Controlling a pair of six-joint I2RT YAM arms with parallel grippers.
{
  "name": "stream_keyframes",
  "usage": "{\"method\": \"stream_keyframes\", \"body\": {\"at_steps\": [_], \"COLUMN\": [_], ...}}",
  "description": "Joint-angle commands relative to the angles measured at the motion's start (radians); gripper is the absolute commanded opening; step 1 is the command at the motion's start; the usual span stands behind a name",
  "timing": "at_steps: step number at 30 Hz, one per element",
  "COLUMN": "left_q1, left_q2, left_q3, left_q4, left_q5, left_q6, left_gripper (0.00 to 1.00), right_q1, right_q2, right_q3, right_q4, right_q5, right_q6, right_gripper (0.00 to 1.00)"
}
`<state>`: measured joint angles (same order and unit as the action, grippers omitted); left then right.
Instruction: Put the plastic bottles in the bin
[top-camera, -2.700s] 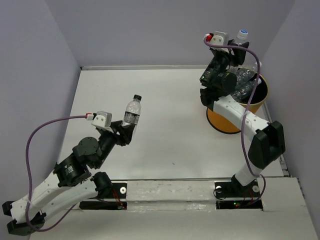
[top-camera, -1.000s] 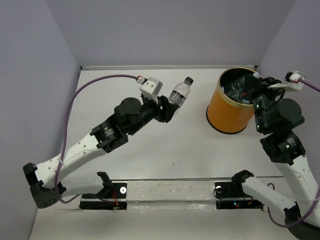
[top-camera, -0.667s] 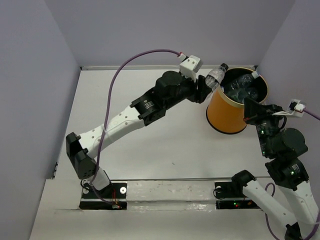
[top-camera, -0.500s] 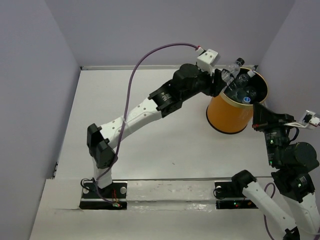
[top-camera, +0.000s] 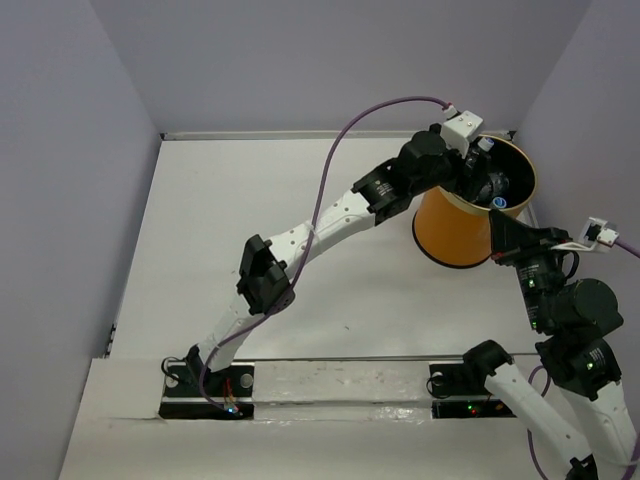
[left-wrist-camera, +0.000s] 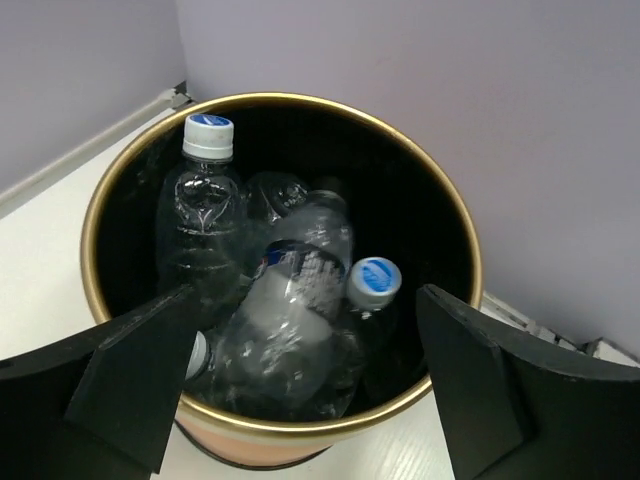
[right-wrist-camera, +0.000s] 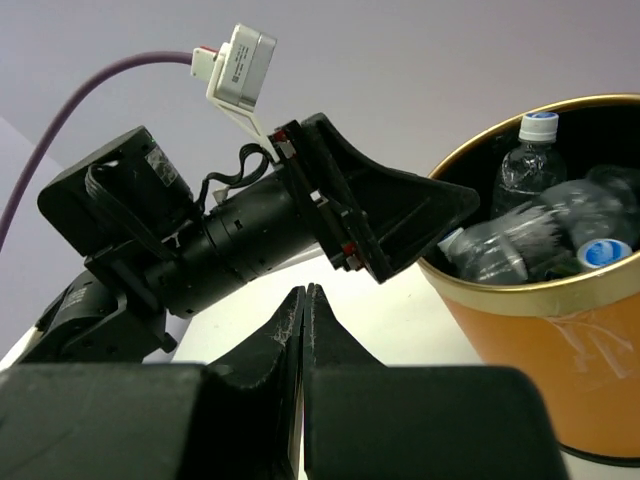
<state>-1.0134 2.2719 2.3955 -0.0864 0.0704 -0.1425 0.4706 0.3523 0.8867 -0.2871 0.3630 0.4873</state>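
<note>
Over the right side of the white desk (top-camera: 300, 220), the right gripper (right-wrist-camera: 305, 292) has its two black fingers pressed together on nothing, close beside the orange cylindrical bin (top-camera: 452, 235). Farther back, the bin's tan rim rings a matte black inside, where about five clear, crinkled plastic bottles (left-wrist-camera: 290, 320) lie heaped. Four caps show: two white with blue tops, one pale and half hidden by a finger, one dark. One bottle stands upright. Another wears a blue-and-white label, its print too blurred to read. Above the bin's mouth the left gripper (left-wrist-camera: 305, 300) hangs with fingers spread wide, empty.
</note>
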Motion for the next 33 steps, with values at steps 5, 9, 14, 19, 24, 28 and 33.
{"method": "stream_keyframes", "body": {"at_steps": [5, 9, 14, 19, 24, 28, 33], "left_q1": [0.006, 0.006, 0.006, 0.006, 0.004, 0.006, 0.006], "left_q2": [-0.303, -0.512, -0.884, -1.237, -1.557, -1.699, -1.743], "left_q3": [-0.094, -0.275, -0.673, -0.985, -1.190, -1.291, -1.381], "left_q4": [0.054, 0.077, 0.057, -0.050, -0.134, -0.112, -0.050], "left_q5": [-0.220, -0.362, -0.507, -0.641, -0.662, -0.710, -0.742], "left_q6": [0.136, 0.162, 0.061, -0.009, -0.051, -0.036, 0.014], "left_gripper": [0.99, 0.99, 0.99, 0.99, 0.99, 0.99, 0.99], "right_q1": [-0.003, -0.003, -0.003, -0.003, -0.003, -0.003, -0.003], "right_q2": [0.010, 0.020, 0.039, 0.071, 0.054, 0.040, 0.082], "right_q3": [0.044, 0.058, 0.069, 0.100, 0.126, 0.132, 0.130], "right_q4": [0.039, 0.045, 0.045, 0.052, 0.075, 0.068, 0.057], "right_q5": [-0.087, -0.145, -0.261, -0.449, -0.442, -0.311, -0.202], "right_q6": [-0.003, 0.007, 0.020, -0.047, -0.125, -0.207, -0.205], "right_gripper": [0.01, 0.03, 0.11, 0.35, 0.80, 1.00, 1.00]}}
